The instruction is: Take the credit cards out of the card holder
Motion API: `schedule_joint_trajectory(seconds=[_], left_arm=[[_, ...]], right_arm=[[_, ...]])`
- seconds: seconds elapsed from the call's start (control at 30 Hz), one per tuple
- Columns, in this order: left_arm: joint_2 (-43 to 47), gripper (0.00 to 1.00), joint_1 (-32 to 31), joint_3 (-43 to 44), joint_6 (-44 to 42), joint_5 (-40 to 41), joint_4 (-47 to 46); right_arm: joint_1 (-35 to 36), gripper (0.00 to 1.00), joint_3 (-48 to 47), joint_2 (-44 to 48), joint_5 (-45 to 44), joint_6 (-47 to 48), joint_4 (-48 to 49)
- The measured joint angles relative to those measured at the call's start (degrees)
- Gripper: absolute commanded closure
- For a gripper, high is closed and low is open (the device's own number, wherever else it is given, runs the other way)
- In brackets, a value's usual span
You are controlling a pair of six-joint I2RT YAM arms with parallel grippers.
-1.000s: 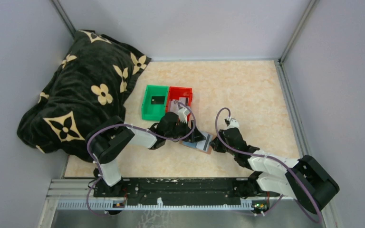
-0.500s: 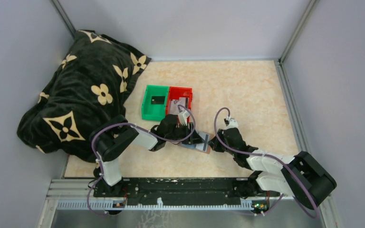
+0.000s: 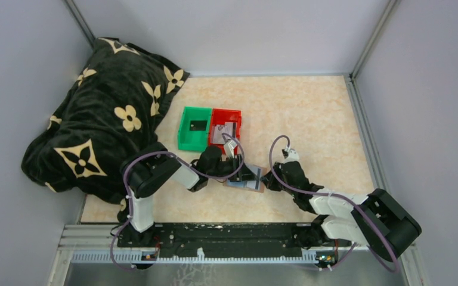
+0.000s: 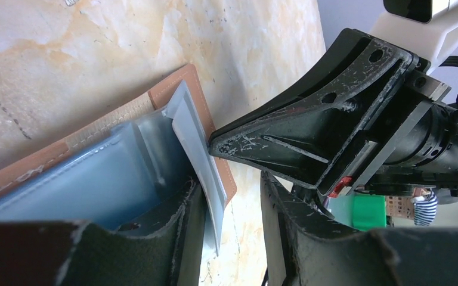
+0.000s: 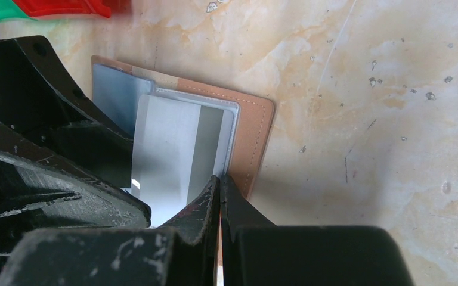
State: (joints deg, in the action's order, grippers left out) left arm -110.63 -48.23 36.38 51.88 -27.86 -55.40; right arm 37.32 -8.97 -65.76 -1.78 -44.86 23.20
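The tan card holder [image 3: 247, 180] lies open on the table between both grippers, its blue-grey lining [image 4: 89, 179] facing up. A grey-silver credit card [image 5: 179, 149] sits in its clear pocket. In the left wrist view the raised pale grey edge [image 4: 200, 152] of that pocket or card stands between the fingers of my left gripper [image 4: 232, 196]. It leans on the left finger [image 4: 182, 229], with a gap to the other finger. My right gripper [image 5: 220, 179] is shut, its tips pressing down on the holder's corner beside the pocket. It shows as black fingers [image 4: 310, 128].
A green bin [image 3: 193, 128] holds a dark card [image 3: 198, 125]. The red bin [image 3: 237, 116] beside it holds a grey card [image 3: 225, 132]. A black flowered blanket [image 3: 101, 119] is heaped at the left. Grey walls close in the beige table [image 3: 310, 113].
My left gripper's jaws have narrowed around the raised pocket edge, and the left arm has shifted slightly toward the holder. The right gripper has stayed shut in the same place.
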Motion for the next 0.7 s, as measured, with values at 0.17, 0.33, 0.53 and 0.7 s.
schedule_joint_trajectory(seconds=[0.17,0.33,0.53,0.7], left_arm=[[-0.9,0.55,-0.1,0.2,0.7,-0.8,-0.2],[-2.6,0.55,-0.4,1.0,1.9,-1.6,-1.3],[-4.7,0.56,-0.4,1.1,4.8,-2.4,-4.8],[-4.7,0.56,-0.4,-0.1,5.8,-2.3,-6.7]], right_arm=[[0.0,1.0,0.0,-0.6,0.2,-0.2,0.9],[0.0,1.0,0.0,-1.3,0.3,-0.3,1.5],[0.0,1.0,0.3,-1.4,0.3,-0.5,2.1],[0.0,1.0,0.4,-1.4,0.1,-1.5,2.3]])
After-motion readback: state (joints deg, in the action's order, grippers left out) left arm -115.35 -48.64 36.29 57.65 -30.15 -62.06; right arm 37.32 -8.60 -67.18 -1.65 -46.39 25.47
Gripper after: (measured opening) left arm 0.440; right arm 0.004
